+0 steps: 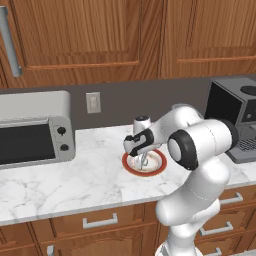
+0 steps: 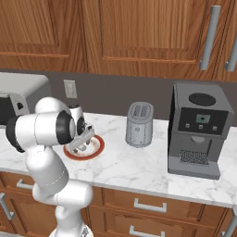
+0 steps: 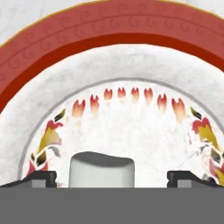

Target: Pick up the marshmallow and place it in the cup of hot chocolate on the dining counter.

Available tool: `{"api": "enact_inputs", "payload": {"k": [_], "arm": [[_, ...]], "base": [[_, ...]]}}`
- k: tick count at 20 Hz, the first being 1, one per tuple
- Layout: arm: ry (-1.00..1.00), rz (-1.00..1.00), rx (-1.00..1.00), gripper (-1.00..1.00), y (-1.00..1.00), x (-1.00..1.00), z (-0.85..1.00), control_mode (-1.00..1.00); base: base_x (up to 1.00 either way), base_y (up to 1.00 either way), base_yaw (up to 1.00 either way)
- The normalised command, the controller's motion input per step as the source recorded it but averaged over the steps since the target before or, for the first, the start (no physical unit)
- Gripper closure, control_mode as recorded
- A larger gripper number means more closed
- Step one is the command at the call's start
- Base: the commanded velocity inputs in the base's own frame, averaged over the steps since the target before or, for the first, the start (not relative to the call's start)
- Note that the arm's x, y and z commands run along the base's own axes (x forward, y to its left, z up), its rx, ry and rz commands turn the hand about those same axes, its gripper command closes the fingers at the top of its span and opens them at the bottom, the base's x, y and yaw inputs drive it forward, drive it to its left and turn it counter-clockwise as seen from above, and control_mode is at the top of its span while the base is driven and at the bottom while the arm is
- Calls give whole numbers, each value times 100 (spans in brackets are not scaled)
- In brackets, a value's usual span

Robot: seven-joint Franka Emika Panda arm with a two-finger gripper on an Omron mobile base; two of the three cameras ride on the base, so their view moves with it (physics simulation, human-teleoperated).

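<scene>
Our end effector (image 3: 107,177) hangs low over the plate (image 1: 159,164), fingers pointing down, and in the hand view its two dark fingertips (image 3: 38,178) stand well apart with the marshmallow (image 3: 101,169) between them, a gap on each side. So we read it as open and not yet gripping. In the base views we see the end effector (image 1: 142,163) down inside the plate's red rim, on the marble bench (image 1: 75,175) between the toaster oven (image 1: 35,127) and the coffee machine (image 2: 199,129), with a toaster (image 2: 139,124) near the plate.

The marshmallow rests on the plate's white centre, roughly midway between the fingertips, perhaps a little nearer the left one in that view. We cannot make it out in the base views; it is too small and the hand covers it.

We judge the step in hand to be the closing of the fingers. The risks from here:
- The lump is soft, so a hard squeeze may deform it and let it pop out.
- If the tips sit too high, they catch only its top and it slips free on the lift.
- If too low, they scrape the plate and shove it.
- Being off centre, the nearer finger may nudge it sideways first.
</scene>
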Motion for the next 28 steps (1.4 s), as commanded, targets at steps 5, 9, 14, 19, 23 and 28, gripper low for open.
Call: {"api": "enact_inputs", "payload": {"k": [5,9,14,19,23,28], "arm": [[0,3,0,100,0,2,-17,-100],[0,0,0,100,0,0,0,-100],[0,0,0,100,0,0,0,-100],[1,0,0,100,0,0,-22,-100],[0,0,3,100,-4,-4,-23,-100],[-5,-4,13,100,-14,-37,33,-100]], "base": [[0,0,0],[0,0,0],[0,0,0],[0,0,0],[0,0,0],[0,0,0]]}}
